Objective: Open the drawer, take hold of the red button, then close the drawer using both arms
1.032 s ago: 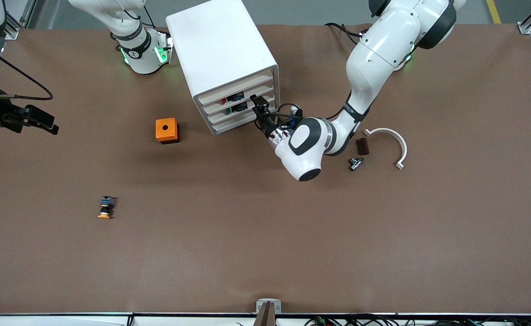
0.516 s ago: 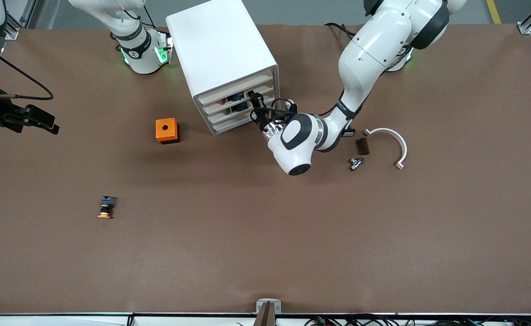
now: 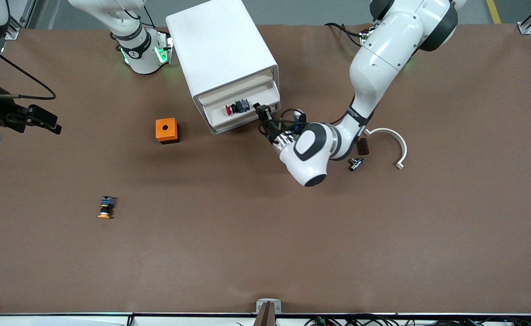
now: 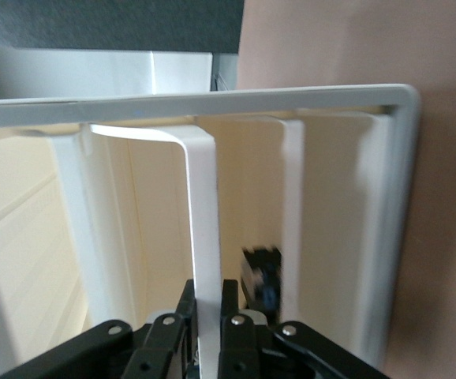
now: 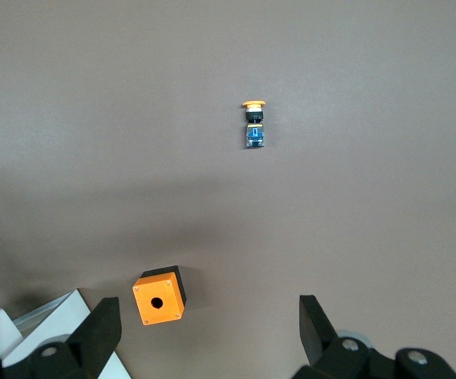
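Cream plastic fills our left wrist view: the left gripper (image 4: pixel 209 316) is clamped tight on the thin front lip of the drawer (image 3: pixel 242 111), a fingertip (image 4: pixel 229 304) pressed against each face of that strip. From the front camera we see the drawer partly drawn out of the white cabinet (image 3: pixel 220 50), and the button (image 3: pixel 234 108) lies in the tray with its red cap toward the right arm's end of the table.

We judge the step in hand to be the pull. To do it well we should draw straight along the drawer's own line, out of the cabinet front, without twisting the wrist, since the grip is on a narrow lip near one corner and a slanted pull could jam the tray or drag the cabinet. We want enough opening that the button sits clear of the cabinet's upper edge.

For room, the brown table (image 3: pixel 265 235) in front of the cabinet is open. Near the left elbow lie a white curved bracket (image 3: pixel 394 142), a dark block (image 3: pixel 362 146) and a small metal fitting (image 3: pixel 355 163).

The right gripper (image 5: pixel 204 332) waits with jaws spread wide and empty, hanging over the table at the right arm's end; below it we see the orange cube (image 5: pixel 159 294) and the orange-capped button (image 5: pixel 253 122).
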{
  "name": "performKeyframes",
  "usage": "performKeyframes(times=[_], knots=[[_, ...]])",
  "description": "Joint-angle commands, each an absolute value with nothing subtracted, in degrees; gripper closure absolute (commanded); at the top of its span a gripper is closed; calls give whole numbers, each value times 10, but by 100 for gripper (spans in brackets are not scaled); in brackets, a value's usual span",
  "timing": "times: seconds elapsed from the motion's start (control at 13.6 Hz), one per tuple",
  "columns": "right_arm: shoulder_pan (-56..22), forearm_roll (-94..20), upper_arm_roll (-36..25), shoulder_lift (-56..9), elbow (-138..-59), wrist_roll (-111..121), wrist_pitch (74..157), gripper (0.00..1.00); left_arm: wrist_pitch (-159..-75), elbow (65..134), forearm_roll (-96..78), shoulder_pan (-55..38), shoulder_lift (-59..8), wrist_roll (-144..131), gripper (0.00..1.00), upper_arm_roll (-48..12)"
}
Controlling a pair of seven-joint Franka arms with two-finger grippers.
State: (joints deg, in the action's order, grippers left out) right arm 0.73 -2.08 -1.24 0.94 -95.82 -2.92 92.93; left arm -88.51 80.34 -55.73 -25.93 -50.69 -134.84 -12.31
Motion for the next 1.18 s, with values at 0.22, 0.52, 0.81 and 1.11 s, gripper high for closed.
performKeyframes(times=[0.22,0.52,0.81,1.11], knots=[[-53,-17,-13,11,-965,-166,924,0,-879,755,-557,-183,-509,-1270,89,-125],[-130,-20,-13,-3,-965,-337,932,0,-877,756,-556,-168,-505,-1250,15,-125],[-226,-56,-13,-34,-966,-572,964,0,-864,745,-480,-150,-494,-1247,1,-125],[-310,-60,-13,-77,-975,-766,1022,0,-863,726,-376,-102,-484,-1196,1,-128]])
